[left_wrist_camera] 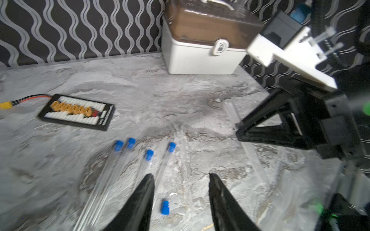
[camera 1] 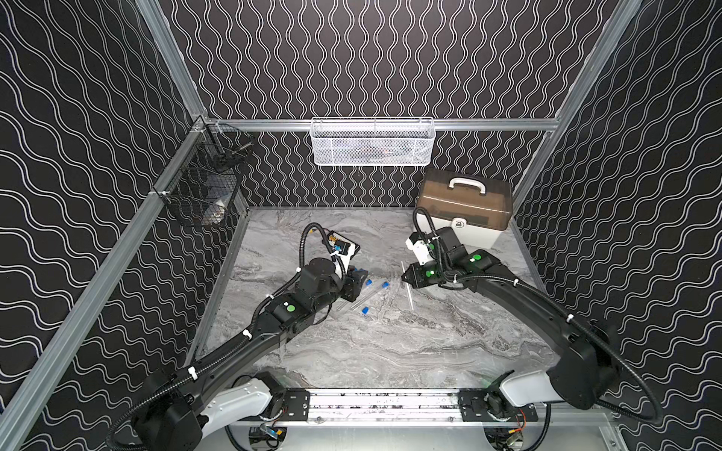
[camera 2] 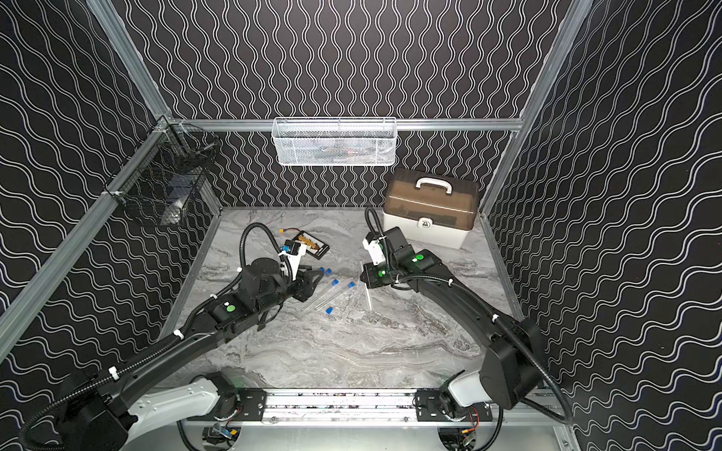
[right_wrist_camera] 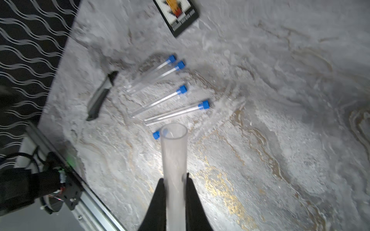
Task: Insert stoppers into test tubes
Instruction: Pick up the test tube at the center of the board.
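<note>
Evidently left pincer (left_wrist_camera: 181, 175) stands part-open, empty, while right pincer (right_wrist_camera: 174, 178) grips 1 unstoppered test tube (right_wrist_camera: 173, 150).

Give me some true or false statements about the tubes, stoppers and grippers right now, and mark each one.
1. Four test tubes lying on the table carry blue stoppers. True.
2. The right gripper is empty. False: it is shut on an unstoppered tube.
3. One loose stopper lies on the table. True.
4. The left gripper clamps a stopper. False: its jaws stand apart with nothing between them.
5. The box stands open. False: its lid is closed.
</note>
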